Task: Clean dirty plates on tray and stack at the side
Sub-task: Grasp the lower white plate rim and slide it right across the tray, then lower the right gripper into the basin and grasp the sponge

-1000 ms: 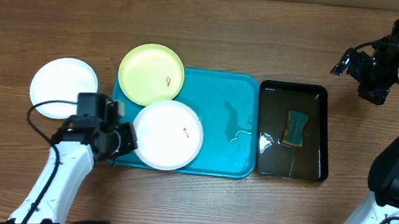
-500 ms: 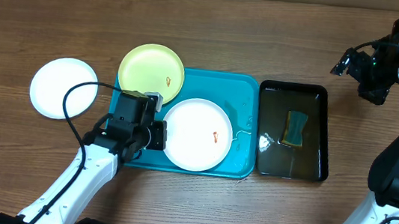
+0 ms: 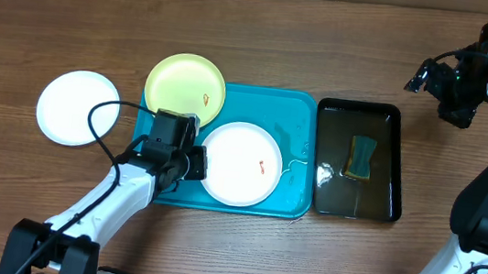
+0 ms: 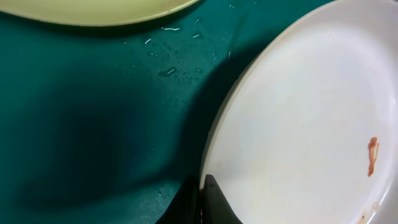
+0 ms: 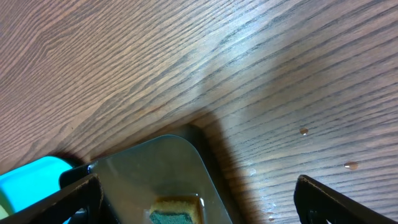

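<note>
left gripper (image 3: 195,162) is closed on the left rim of the white plate (image 3: 241,163), lying smeared on the tray (image 3: 292,115) | yellow-green plate (image 3: 180,88) behind, speck seen | second white plate (image 3: 77,107) set aside left | right gripper (image 3: 443,86) held wide, far right

Wood table (image 3: 329,36) carries turquoise tray (image 3: 274,113), black tray (image 3: 363,105) (just beside, rt) & 1 white plate (image 3: 64,103) left.

glossy plastic tray (image 3: 288,114), grained wood table (image 3: 283,40)
</note>
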Robot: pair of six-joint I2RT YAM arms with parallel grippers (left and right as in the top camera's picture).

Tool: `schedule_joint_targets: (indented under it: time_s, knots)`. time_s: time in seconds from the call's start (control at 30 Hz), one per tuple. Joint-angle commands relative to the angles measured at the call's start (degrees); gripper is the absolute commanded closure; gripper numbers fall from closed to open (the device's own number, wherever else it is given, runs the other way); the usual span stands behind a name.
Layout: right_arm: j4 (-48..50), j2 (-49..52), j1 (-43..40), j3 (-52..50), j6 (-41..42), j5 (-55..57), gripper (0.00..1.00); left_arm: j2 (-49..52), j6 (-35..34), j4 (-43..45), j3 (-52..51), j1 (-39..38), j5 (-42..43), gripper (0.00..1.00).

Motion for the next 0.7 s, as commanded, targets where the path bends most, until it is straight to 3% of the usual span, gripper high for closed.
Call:
schedule_joint_targets:
  time_s: [0.0, 0.1, 0.33, 0.47, 0.67]
  knots:
    - [0.2, -1.75, -0.17, 0.87, 0.24, -0.28, 0.0, 0.17, -0.85, 0.26, -0.02, -0.26, 0.85, 0.93]
    - [0.22, -1.75, -0.15, 0.87, 0.26, -0.33, 0.0, 0.17, -0.83, 0.26, -0.02, -0.26, 0.85, 0.83]
    - [-5.97, -1.77, -0.37, 1.22, -1.33, -12.2, 0.0, 0.17, -0.83, 0.28, -0.02, -0.26, 0.85, 0.75]
    - [-13.4, -2.34, -0.57, 8.11, -3.74, -16.33, 0.25, 0.17, -0.66, 0.31, -0.02, -0.26, 0.66, 0.7]
    - [-24.5, -7.48, 2.58, 14.88, -8.85, -13.09, 0.25, 0.39, -0.66, 0.46, -0.04, -0.28, 0.42, 0.69]
